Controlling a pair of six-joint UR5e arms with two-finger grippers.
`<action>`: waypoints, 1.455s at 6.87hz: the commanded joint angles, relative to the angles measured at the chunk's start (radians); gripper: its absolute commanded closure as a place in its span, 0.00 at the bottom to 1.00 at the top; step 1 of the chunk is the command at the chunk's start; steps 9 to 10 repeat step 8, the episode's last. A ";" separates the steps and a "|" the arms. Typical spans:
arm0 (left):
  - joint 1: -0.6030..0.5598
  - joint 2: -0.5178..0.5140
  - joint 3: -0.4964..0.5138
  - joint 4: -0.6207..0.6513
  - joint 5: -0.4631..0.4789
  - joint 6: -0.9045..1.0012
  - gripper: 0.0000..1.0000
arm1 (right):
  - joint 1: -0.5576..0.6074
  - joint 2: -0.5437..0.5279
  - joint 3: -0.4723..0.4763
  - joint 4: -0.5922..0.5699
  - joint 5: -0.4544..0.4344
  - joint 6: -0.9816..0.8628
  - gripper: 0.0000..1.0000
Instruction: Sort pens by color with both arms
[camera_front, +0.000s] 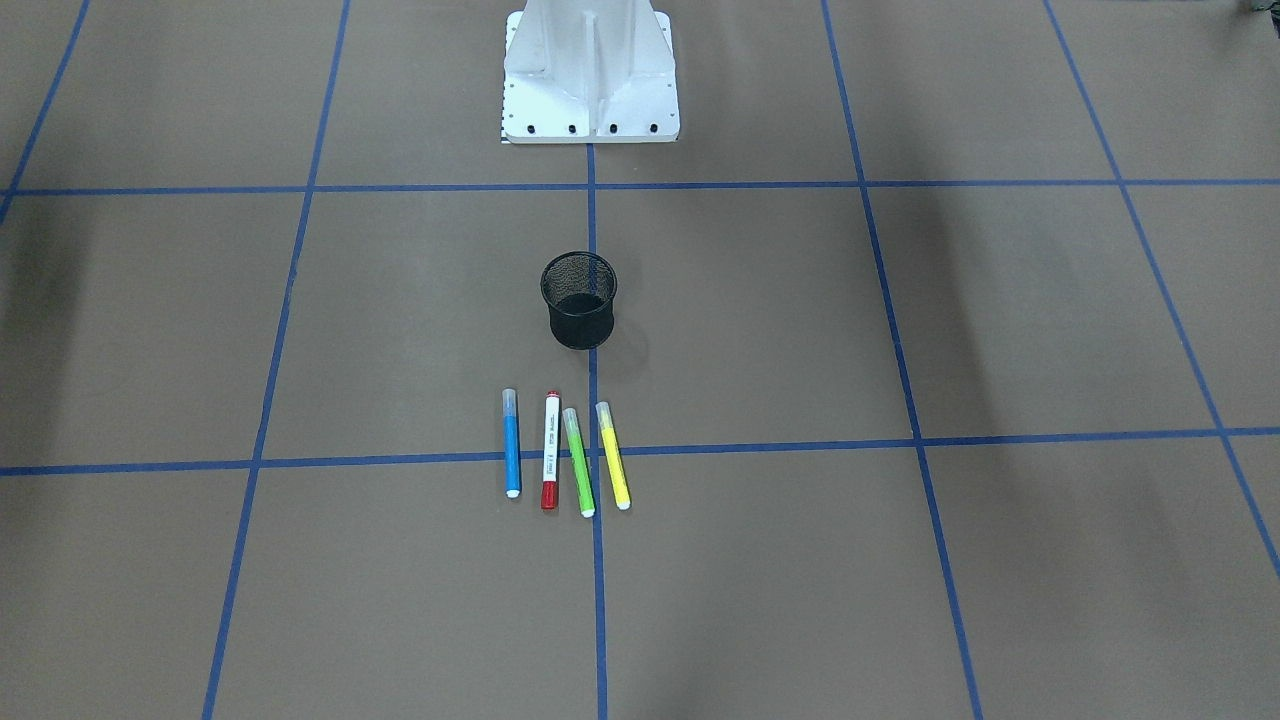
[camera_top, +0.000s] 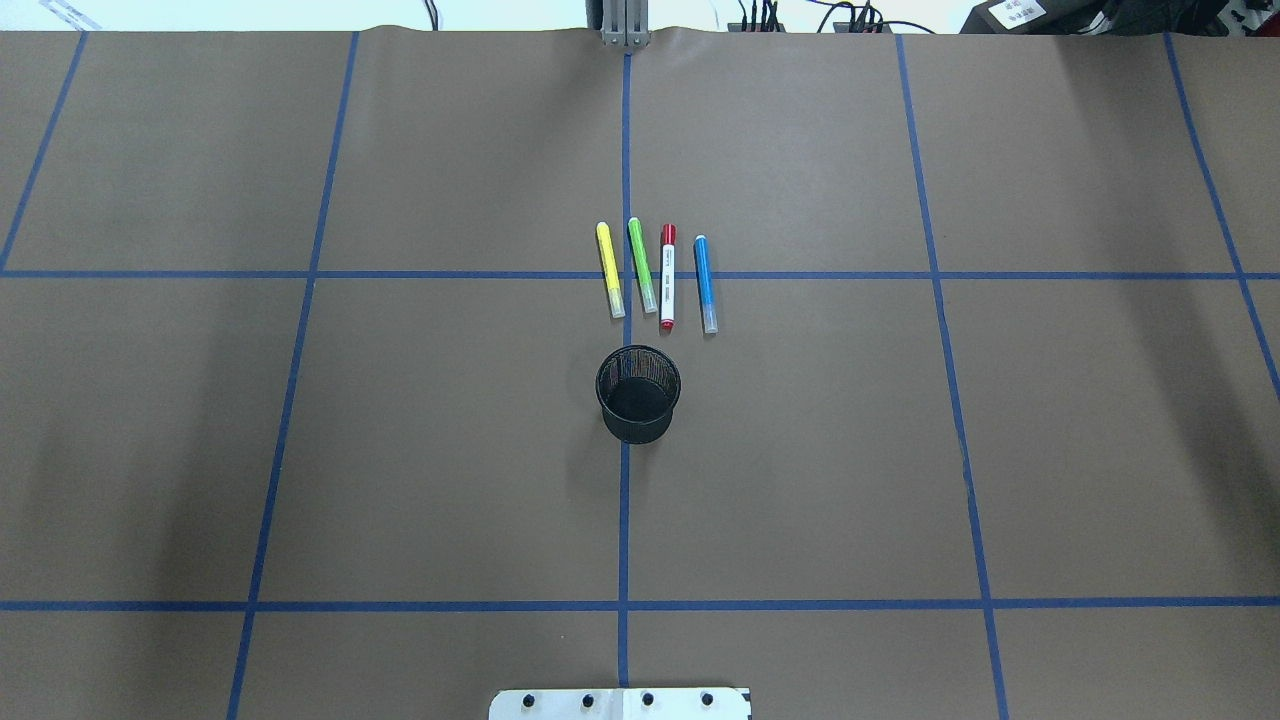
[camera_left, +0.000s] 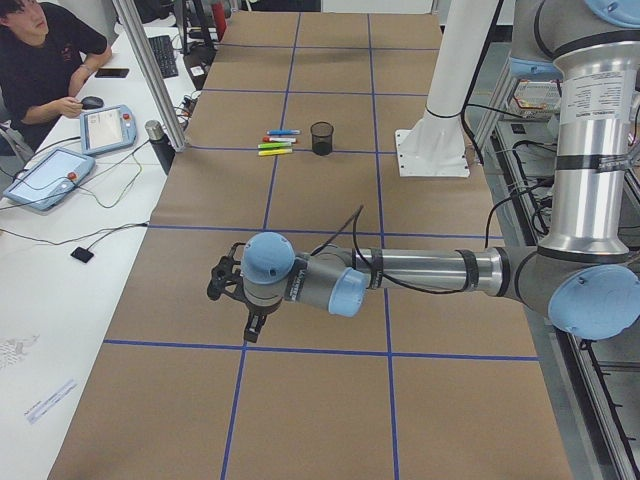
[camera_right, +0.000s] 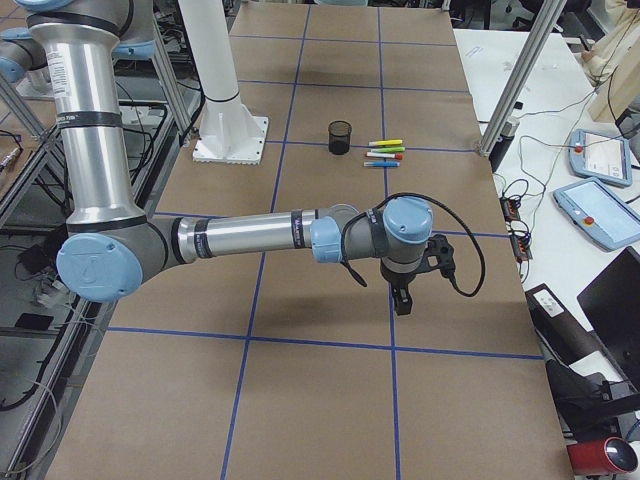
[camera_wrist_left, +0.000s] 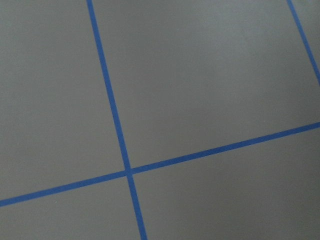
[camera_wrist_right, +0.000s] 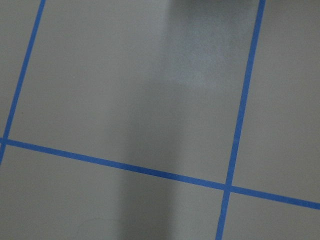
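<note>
Four pens lie side by side on the brown table beyond a black mesh cup (camera_top: 638, 394): the yellow pen (camera_top: 609, 270), the green pen (camera_top: 641, 264), the white pen with red ends (camera_top: 667, 276) and the blue pen (camera_top: 705, 284). The front-facing view shows them in reverse order, from the blue pen (camera_front: 511, 445) to the yellow pen (camera_front: 613, 455). My left gripper (camera_left: 253, 326) hangs over bare table far from the pens. My right gripper (camera_right: 400, 303) hangs likewise at the other end. Both show only in the side views, so I cannot tell if they are open or shut.
The white pedestal (camera_front: 590, 80) stands behind the cup. Blue tape lines grid the table. An operator (camera_left: 40, 60) sits at a side desk with tablets (camera_left: 105, 127). Both wrist views show only brown table and tape lines.
</note>
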 joint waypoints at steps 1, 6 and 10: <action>-0.030 0.097 -0.027 -0.072 -0.001 -0.002 0.01 | 0.004 -0.080 0.047 -0.003 -0.029 -0.001 0.01; -0.050 0.157 -0.031 -0.122 0.001 -0.001 0.01 | 0.014 -0.150 0.095 0.020 -0.110 0.001 0.01; -0.050 0.157 -0.031 -0.124 0.001 -0.001 0.01 | 0.014 -0.150 0.093 0.022 -0.111 0.002 0.01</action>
